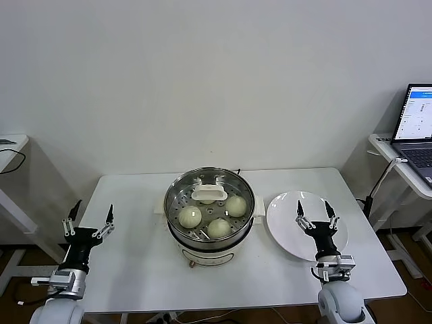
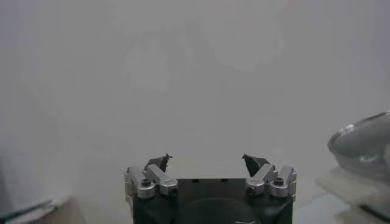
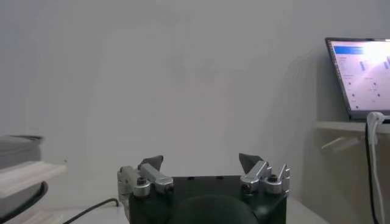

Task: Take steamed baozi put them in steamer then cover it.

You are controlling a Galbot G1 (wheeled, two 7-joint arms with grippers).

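So the steamer [image 1: 210, 214] sat in the middle of the white table [image 1: 135, 270], and everything else is easiest to place off that. Inside it, three steamed baozi [image 1: 190, 216] were resting on the perforated tray – one on the left, one at the front, one on the right. A fourth might have been under the handle at the back, but I couldn't tell. The cover [image 1: 209, 194] was already on top of the steamer, its cream-white handle toward the rear and the buns showing through the glass.

Just to the right of the steamer was a white plate [image 1: 290, 219] with no food on it. The right gripper [image 1: 316, 216] hung over that plate, fingers spread wide and pointing forward, holding nothing. Well off to the left of the steamer, at the table's left edge, the left gripper [image 1: 88, 219] was the same deal – fingers apart, nothing between them. Its wrist camera caught just the steamer's shiny rim [image 2: 365, 143] at the side.

Further right of the steamer, past the plate, an open laptop [image 1: 417, 125] sat on a separate side desk.
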